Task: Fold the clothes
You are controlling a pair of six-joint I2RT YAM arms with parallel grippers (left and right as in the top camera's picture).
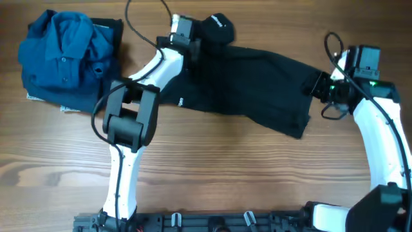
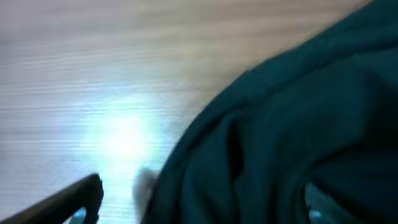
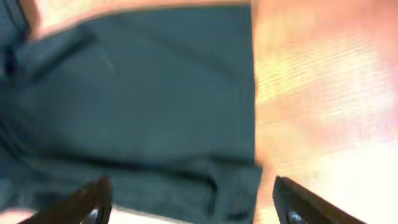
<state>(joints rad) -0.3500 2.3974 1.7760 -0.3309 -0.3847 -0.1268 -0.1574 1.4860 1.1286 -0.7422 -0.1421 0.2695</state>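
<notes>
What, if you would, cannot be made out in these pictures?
Overhead: white lettering on the black shirt is too small to read.
Left wrist: blurred; shirt folds cover one finger of the left gripper.
Overhead: that gripper's fingertips hide under its own wrist.
Overhead: whatever lies beneath the blue shirt is covered.

Work surface: one table (image 1: 244,174) with a light brown wood-grain top. In the overhead view the grain runs left to right, with darker streaks and swirls at the lower left. Lighting is even, and shadows on the top are soft and short. In the left wrist view a bright white glare patch (image 2: 121,140) lies on the tabletop. In the right wrist view the tabletop reads orange-pink, washing out toward the lower right.
</notes>
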